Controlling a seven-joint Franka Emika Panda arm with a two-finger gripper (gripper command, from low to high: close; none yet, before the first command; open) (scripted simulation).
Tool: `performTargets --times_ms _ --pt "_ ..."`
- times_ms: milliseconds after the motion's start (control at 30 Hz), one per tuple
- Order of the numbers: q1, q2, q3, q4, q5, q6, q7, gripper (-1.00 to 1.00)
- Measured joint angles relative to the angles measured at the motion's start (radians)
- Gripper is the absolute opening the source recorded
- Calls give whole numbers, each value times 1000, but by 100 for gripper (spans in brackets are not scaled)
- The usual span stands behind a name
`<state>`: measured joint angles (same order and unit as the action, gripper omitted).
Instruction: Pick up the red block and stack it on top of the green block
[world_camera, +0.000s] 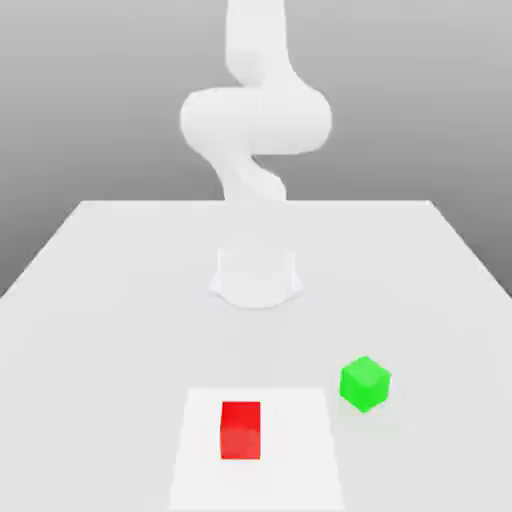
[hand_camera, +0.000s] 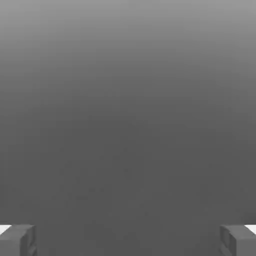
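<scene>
the red block (world_camera: 240, 430) sits on a paler square patch (world_camera: 300, 450) by the near edge of the desk (world_camera: 100, 300), squared to it. the green block (world_camera: 364, 383) stands just off that patch toward the exterior view's right, turned corner-on, apart from the red one. the gripper (hand_camera: 128, 240) has its fingers (hand_camera: 17, 240) spread wide apart, nothing between them. the white arm (world_camera: 255, 120) is cut off above.

1. My gripper (hand_camera: 128, 240) hangs with its two fingertips spread wide, nothing between them.
2. One grey fingertip (hand_camera: 17, 240) sits at one lower corner, the other at the opposite corner.
3. Beyond them lies a plain grey surface (hand_camera: 128, 115).
</scene>
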<state>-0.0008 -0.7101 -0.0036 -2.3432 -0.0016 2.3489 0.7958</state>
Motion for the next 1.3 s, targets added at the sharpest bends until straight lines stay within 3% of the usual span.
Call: performTargets --times_ms 667,867,900,1133,1300 --pt "-13 733 -28 -349 5 398 -47 0" --pt "-20 950 -17 -339 23 573 -62 0" --pt "-23 978 -14 -335 25 597 -63 -100" --pt "-25 981 -12 -334 22 599 -61 -100" --pt "-24 824 -17 -357 8 466 -51 -100"
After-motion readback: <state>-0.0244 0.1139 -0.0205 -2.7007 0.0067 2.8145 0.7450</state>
